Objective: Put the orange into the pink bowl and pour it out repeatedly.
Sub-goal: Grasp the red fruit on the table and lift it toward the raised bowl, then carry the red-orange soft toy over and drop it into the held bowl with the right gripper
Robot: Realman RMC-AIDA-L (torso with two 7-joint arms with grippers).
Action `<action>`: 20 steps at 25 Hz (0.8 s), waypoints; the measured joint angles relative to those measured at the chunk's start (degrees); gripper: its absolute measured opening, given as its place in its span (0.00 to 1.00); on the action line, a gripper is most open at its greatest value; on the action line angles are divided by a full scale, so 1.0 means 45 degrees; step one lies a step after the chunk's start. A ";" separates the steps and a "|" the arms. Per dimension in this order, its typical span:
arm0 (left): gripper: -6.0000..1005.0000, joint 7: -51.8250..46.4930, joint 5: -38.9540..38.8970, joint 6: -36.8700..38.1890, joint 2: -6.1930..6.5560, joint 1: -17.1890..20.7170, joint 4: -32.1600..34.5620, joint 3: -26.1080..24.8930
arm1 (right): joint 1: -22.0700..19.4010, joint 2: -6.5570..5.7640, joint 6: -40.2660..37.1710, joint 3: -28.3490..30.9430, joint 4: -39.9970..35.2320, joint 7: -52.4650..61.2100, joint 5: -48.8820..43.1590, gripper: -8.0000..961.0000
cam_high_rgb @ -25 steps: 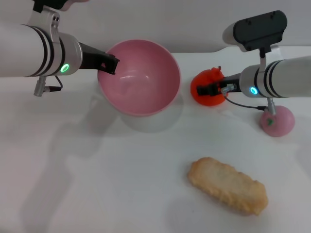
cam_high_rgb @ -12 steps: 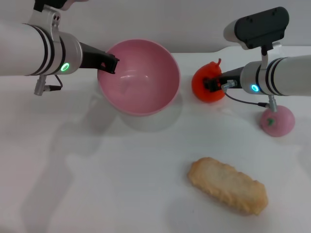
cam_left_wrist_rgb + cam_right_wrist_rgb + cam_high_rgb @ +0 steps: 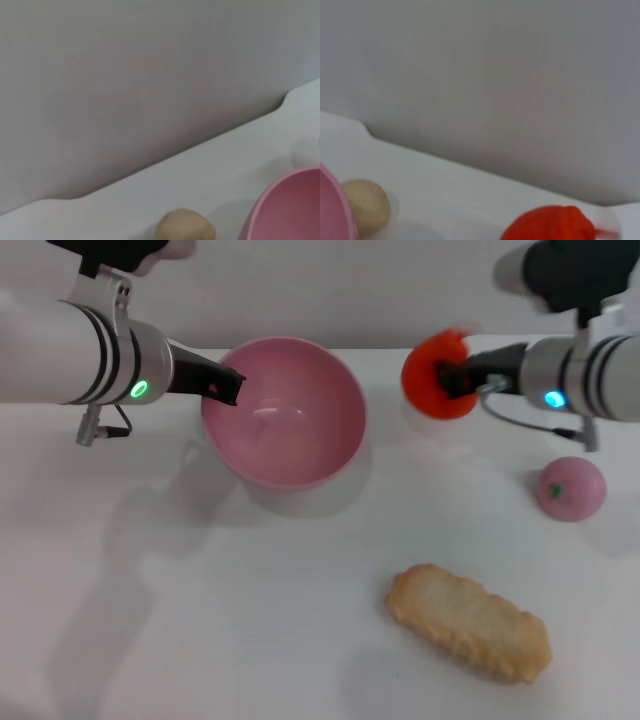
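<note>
The orange, bright orange-red, hangs above the table at the back right, held by my right gripper, which is shut on it. The right wrist view shows the orange close up. To its left is the pink bowl, empty inside and lifted with its mouth tilted toward me. My left gripper is shut on the bowl's left rim. A slice of the pink bowl shows in the left wrist view.
A pink ball with a green mark lies at the right. A beige breaded piece lies near the front. A small beige round lump sits behind the bowl, also in the right wrist view as the lump.
My right gripper has lifted the orange off the table, up and a little right. The pink ball is now uncovered. The bowl has barely shifted.
</note>
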 joint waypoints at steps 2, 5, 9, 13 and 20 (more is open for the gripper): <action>0.05 0.0000 -0.0034 0.0004 -0.0006 -0.0002 -0.0052 0.0016 | -0.0562 0.0014 0.0588 0.0001 -0.1367 0.0538 -0.0815 0.19; 0.05 0.0000 -0.0034 0.0004 -0.0006 -0.0002 -0.0052 0.0016 | -0.1468 0.0022 0.1578 0.0046 -0.3703 0.0990 -0.1660 0.17; 0.05 0.0000 -0.0303 -0.0036 -0.0017 0.0053 -0.0140 0.0220 | -0.2247 0.0040 0.2565 0.0082 -0.5863 0.1029 -0.1767 0.15; 0.05 -0.0016 -0.0729 0.0330 -0.0049 -0.0096 -0.0488 0.0909 | -0.2454 0.0088 0.3209 -0.0628 -0.7012 0.1186 -0.1703 0.11; 0.05 -0.0019 -0.1251 0.1042 -0.0058 -0.0710 -0.1232 0.1484 | -0.2122 0.0102 0.3221 -0.2330 -0.7122 0.1792 -0.1612 0.07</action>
